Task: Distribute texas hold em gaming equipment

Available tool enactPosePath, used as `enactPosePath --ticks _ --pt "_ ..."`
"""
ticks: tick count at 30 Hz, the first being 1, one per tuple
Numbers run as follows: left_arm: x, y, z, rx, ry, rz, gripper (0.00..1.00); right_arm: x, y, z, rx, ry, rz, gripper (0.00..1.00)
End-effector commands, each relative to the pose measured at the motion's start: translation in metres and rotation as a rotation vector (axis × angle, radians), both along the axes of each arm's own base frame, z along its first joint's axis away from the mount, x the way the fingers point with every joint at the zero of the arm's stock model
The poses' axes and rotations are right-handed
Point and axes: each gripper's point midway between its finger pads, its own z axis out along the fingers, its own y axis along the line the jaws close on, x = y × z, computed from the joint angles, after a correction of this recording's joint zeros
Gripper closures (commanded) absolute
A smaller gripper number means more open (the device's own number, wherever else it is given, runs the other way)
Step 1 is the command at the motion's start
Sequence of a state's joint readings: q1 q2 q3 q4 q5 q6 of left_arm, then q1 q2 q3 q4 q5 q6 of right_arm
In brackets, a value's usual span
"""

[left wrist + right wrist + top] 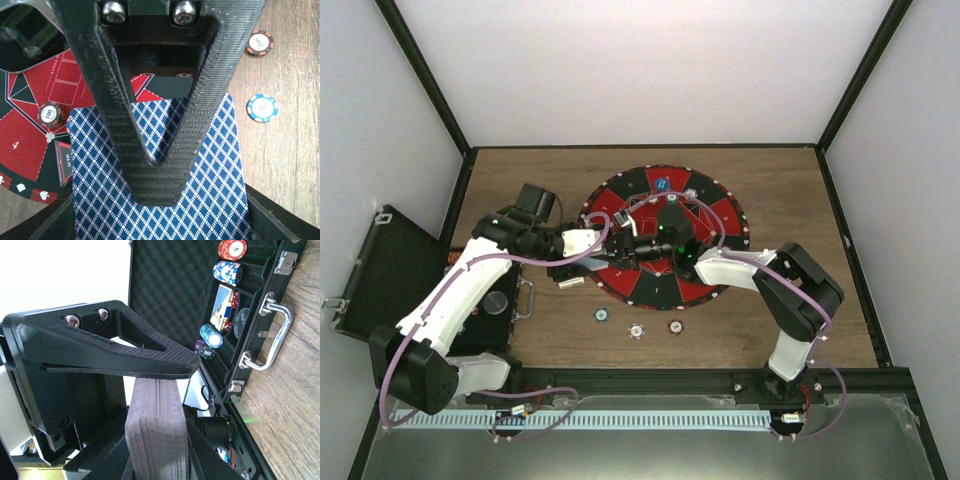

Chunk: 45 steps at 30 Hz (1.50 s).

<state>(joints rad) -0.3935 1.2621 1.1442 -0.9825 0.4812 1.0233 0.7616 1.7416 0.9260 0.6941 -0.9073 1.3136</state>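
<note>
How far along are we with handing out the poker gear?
Done: three chips lie on the table beside the mat, a fourth chip and a blue disc on it. In hand: the right end effector grips the deck; the left end effector sits shut over its top card. Left: dealing the cards; spare chips sit in the case.

My left hand and right hand were close together over the round red-and-black mat; three chips lay on the worktop beside its near edge.
</note>
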Motion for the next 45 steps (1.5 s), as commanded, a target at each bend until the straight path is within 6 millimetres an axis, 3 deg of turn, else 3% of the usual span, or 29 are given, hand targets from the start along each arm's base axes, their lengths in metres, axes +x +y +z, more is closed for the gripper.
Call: enactPosePath --ticks 1,5,13,18,31,39,45 --pt "0.000 -0.005 0.008 -0.028 -0.042 -0.036 0.47 -0.015 0.000 0.021 0.057 -0.050 0.064 0.99" --pt "-0.002 -0.005 0.008 -0.032 -0.038 -0.040 0.58 -0.015 0.001 0.020 0.060 -0.043 0.065 0.99" --pt "0.002 -0.004 0.010 -0.034 -0.047 -0.017 0.86 -0.016 0.004 0.024 0.071 -0.047 0.079 0.80" --pt "0.003 -0.005 0.011 -0.042 -0.042 -0.002 0.95 -0.018 0.007 0.024 0.072 -0.046 0.090 0.68" --pt "0.003 0.001 0.009 -0.008 -0.058 0.008 0.96 -0.021 0.016 0.019 0.054 -0.046 0.113 0.64" --pt "0.004 0.004 0.008 0.011 -0.067 0.020 0.96 -0.008 0.020 -0.011 -0.119 -0.084 0.088 0.59" --pt "0.004 0.005 0.010 0.012 -0.075 0.023 0.96 -0.001 0.010 -0.031 -0.192 -0.084 0.069 0.58"
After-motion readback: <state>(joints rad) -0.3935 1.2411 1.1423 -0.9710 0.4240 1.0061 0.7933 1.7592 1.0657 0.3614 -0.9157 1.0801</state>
